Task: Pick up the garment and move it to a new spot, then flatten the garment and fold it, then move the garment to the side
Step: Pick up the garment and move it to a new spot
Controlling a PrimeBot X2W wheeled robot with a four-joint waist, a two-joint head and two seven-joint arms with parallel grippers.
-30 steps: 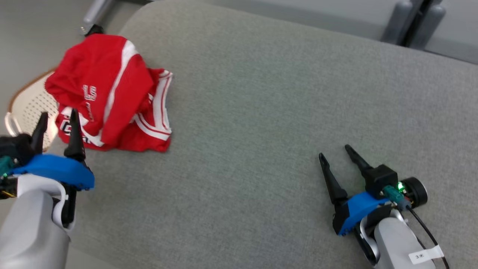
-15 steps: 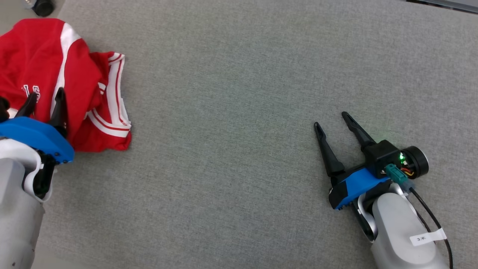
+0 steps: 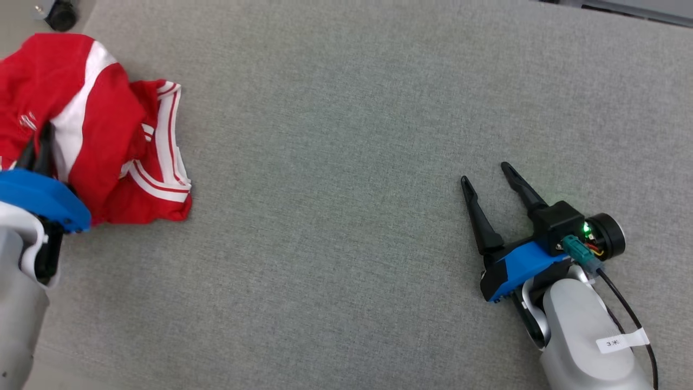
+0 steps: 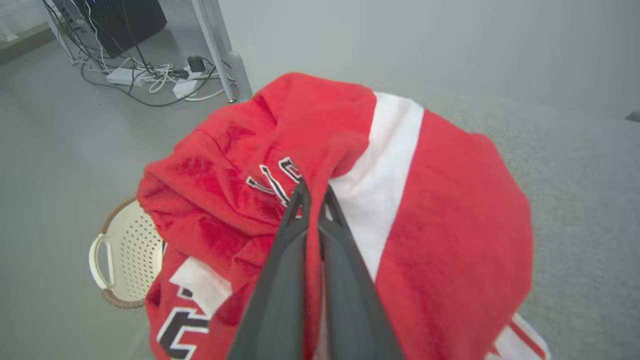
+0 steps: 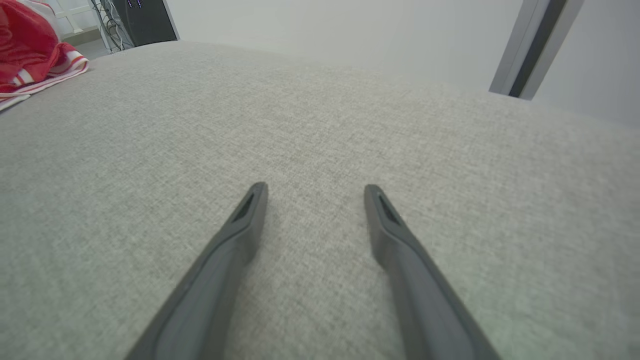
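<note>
Gripping just a thin ridge of the red jersey (image 4: 440,210) with the left end effector (image 4: 313,187), shut tight on that fold, at the far-left corner of the surface (image 3: 346,162). Could slip out on the lift, with so little cloth pinched; could also snag a trailing hem on the basket (image 4: 132,240) beside that corner. Spread wide and empty farther right, toward the near edge: right end effector (image 3: 484,172), well apart from the jersey.

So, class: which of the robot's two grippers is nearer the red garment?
Left. The left gripper is shut on a fold of the red garment; the right gripper rests open on the grey surface, well off to the garment's right.
</note>
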